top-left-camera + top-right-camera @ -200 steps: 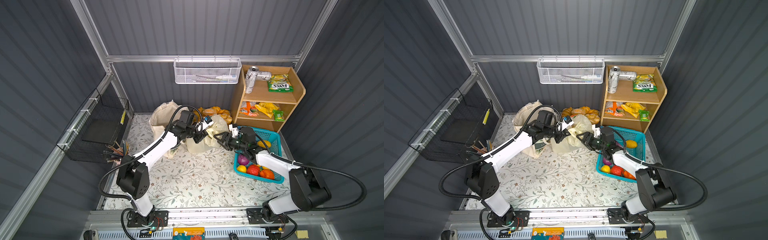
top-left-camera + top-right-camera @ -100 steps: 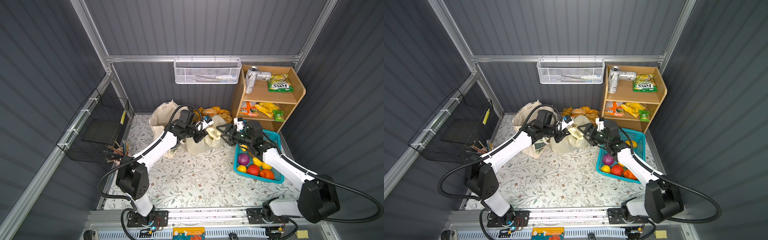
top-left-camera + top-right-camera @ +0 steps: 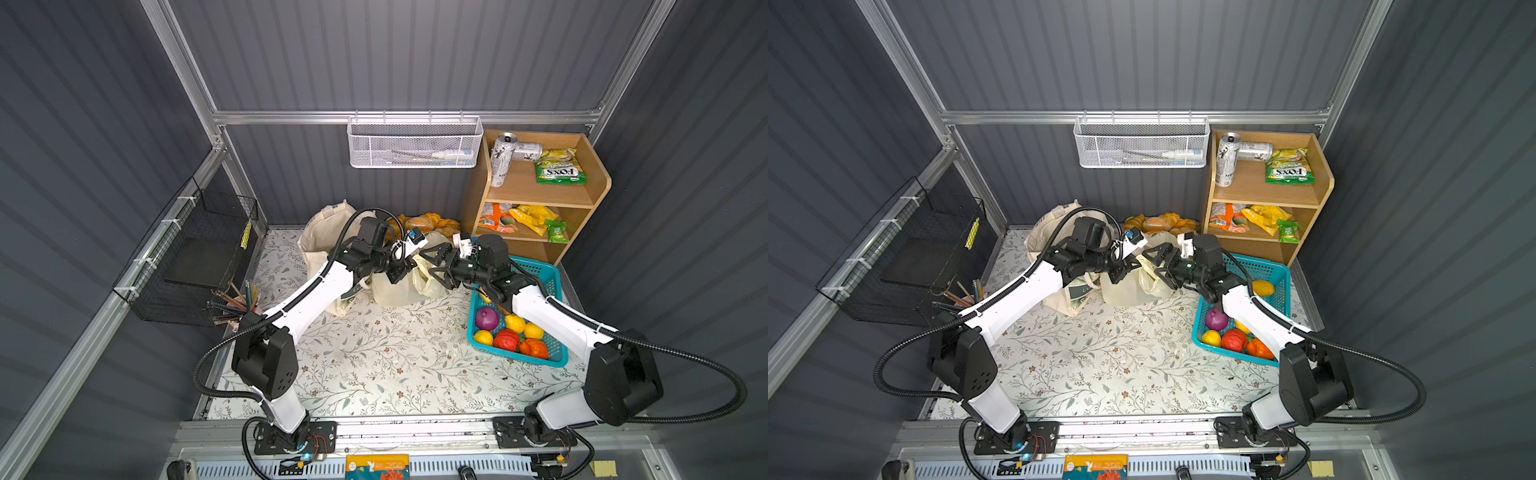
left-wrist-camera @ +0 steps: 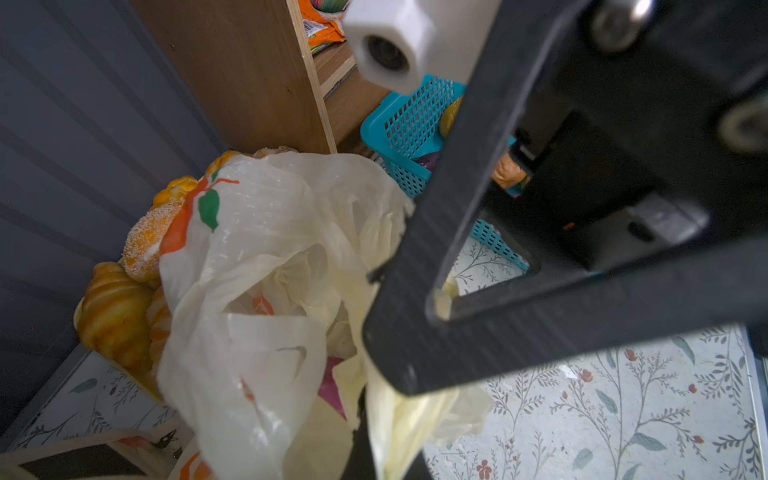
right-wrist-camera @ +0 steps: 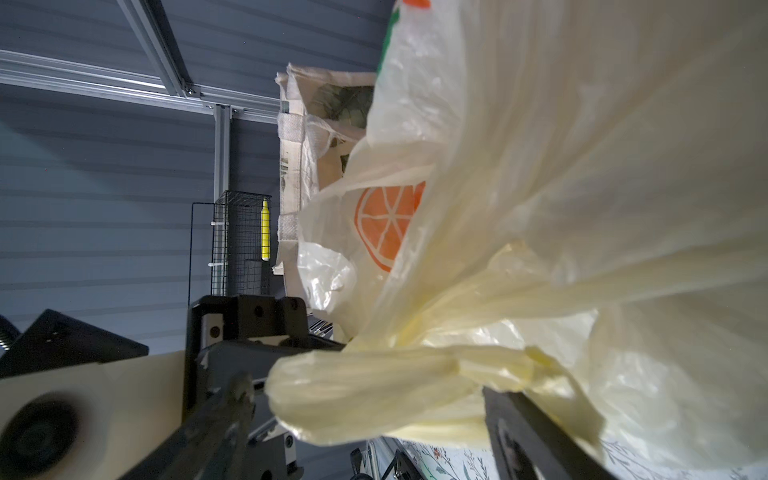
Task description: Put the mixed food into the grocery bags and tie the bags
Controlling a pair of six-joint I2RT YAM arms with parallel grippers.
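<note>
The cream-yellow plastic grocery bag point(image 3: 395, 286) point(image 3: 1125, 291) stands on the floral mat, beside the beige canvas tote point(image 3: 320, 237) point(image 3: 1046, 232). My left gripper point(image 3: 405, 270) point(image 4: 374, 457) is shut on a bunched strip of the plastic bag point(image 4: 257, 257). A pink packet point(image 4: 330, 382) shows inside the bag. My right gripper point(image 3: 430, 264) point(image 5: 370, 436) is open. Its fingers point(image 5: 523, 432) stand on either side of the bag's twisted handle loop point(image 5: 374, 386) without pinching it. A purple onion point(image 3: 487, 318) point(image 3: 1217, 320) lies in the turquoise basket point(image 3: 540, 270).
Toy lemons and tomatoes fill the basket's front. A wooden shelf point(image 3: 540, 195) at the back right holds cans and candy packets. Toy breads point(image 3: 428, 222) lie behind the bags. A black wire rack point(image 3: 199, 257) with pencils hangs on the left wall.
My right gripper has opened wider and shifted a little up and left, closer to the bag's handle; its arm has lifted off the basket. The left gripper holds still.
</note>
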